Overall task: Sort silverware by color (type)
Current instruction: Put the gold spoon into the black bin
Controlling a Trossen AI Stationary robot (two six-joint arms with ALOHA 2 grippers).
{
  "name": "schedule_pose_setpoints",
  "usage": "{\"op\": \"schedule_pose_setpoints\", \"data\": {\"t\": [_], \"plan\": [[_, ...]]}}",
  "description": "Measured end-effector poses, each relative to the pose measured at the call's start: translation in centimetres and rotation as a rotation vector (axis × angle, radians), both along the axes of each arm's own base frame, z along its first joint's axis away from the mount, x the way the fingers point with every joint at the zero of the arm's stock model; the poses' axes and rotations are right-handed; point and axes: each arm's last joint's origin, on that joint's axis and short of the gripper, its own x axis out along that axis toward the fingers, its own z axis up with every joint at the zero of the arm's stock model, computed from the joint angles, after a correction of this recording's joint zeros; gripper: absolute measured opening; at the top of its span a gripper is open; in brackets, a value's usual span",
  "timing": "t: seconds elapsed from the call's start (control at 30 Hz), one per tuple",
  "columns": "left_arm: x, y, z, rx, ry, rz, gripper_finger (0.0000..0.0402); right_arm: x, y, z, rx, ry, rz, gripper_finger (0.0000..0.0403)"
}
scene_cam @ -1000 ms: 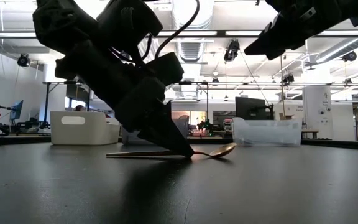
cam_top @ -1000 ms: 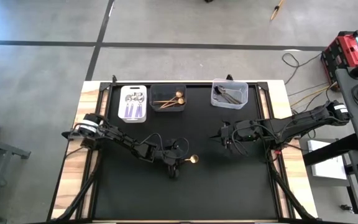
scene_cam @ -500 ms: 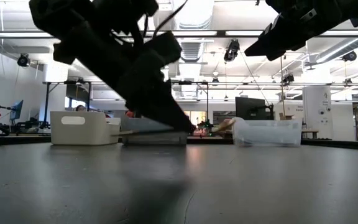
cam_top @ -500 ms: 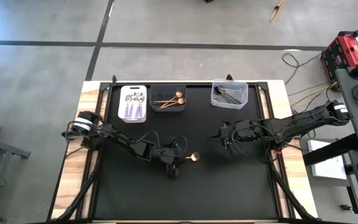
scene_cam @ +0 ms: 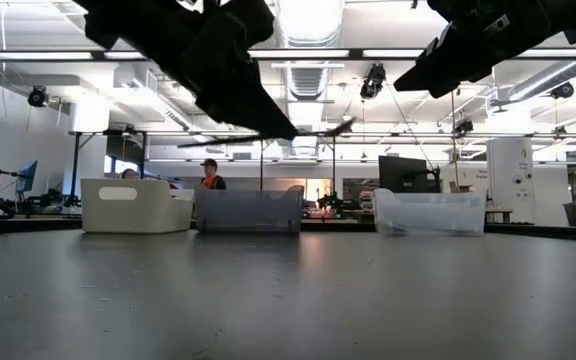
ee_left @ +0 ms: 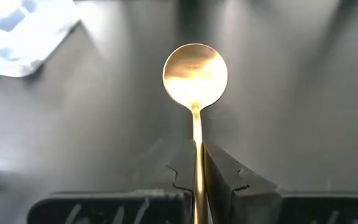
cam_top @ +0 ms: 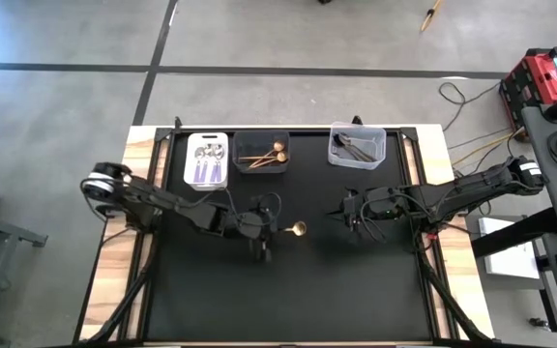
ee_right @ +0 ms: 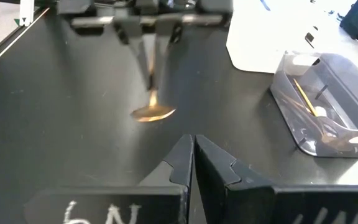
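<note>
I am holding the last gold spoon (cam_top: 298,229) clenched in my left hand (cam_top: 277,231), lifted over mid-surface; everything else is already binned, right hand (cam_top: 345,210) idling shut nearby.

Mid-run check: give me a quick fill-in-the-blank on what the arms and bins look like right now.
1. The left gripper is shut on a ____ spoon.
2. That spoon is held ____ the table, not lying on it.
3. The other gold utensils lie in the ____ bin.
4. The right gripper is shut and holds ____.

Missing words: gold; above; dark; nothing
</note>
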Motion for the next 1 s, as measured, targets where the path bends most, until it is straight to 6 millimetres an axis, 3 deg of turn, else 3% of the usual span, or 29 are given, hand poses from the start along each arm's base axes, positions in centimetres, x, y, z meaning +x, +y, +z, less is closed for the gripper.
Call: {"op": "schedule_pose_setpoints", "data": {"t": [0.3,0.73,1.0], "plan": [[-1.8,4.6,3.1,0.115,0.049,0.054,0.0,0.0,0.0,0.0,-0.003,0.001,0.001,0.0009],[-3.4,13.5,4.3,0.148,0.096,0.185,0.0,0.0,-0.2,0.0,-0.069,-0.002,-0.046,0.0009],[-3.6,18.3,6.6,0.219,0.092,0.19,0.0,0.0,-0.8,0.0,-0.113,-0.002,-0.112,0.0009]]}}
